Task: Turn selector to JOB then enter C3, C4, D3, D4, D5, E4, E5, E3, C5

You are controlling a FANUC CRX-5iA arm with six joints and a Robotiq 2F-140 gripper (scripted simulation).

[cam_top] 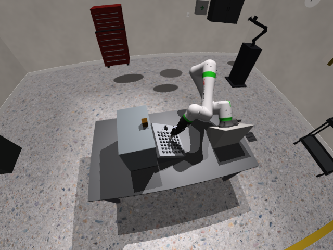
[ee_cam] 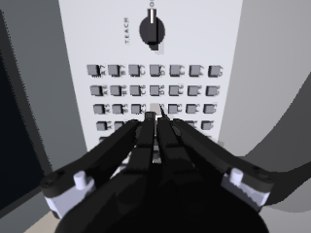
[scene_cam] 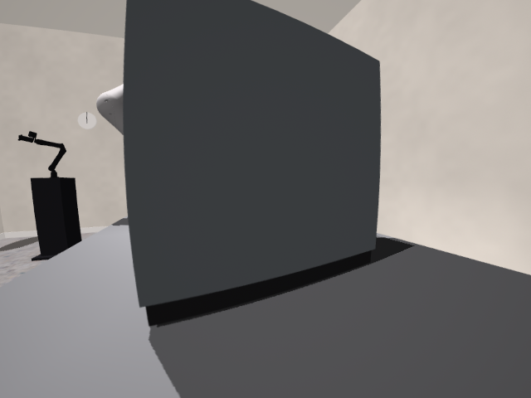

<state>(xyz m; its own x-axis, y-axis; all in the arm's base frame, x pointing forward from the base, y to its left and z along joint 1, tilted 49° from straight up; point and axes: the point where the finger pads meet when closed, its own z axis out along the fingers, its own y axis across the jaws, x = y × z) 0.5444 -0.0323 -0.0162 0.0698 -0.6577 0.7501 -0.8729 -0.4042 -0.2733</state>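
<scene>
The keypad panel (cam_top: pixel 155 127) (ee_cam: pixel 97 29) slopes beside the grey machine housing. Its selector (cam_top: pixel 165 127) (ee_cam: pixel 152 30) has the pointer straight up in the wrist view, away from the TEACH label (ee_cam: pixel 126 30), at a partly cut-off label. My gripper (cam_top: pixel 170 138) (ee_cam: pixel 155 110) is shut and empty, its tips low over the middle column at the D5 place. Keys C5 (ee_cam: pixel 136 109) and E5 (ee_cam: pixel 173 109) show on either side. D5 is mostly covered by the tips but shows pale. Most keys of the rows below are hidden by the fingers. I see D5 lit. Contact cannot be told.
The tall machine housing (cam_top: pixel 134 132) (scene_cam: pixel 257 149) stands left of the panel and blocks the exterior view of it. An orange-brown block (cam_top: pixel 144 122) sits on top. A pale slanted box (cam_top: pixel 228 134) stands below the arm's base on the table (cam_top: pixel 107 188).
</scene>
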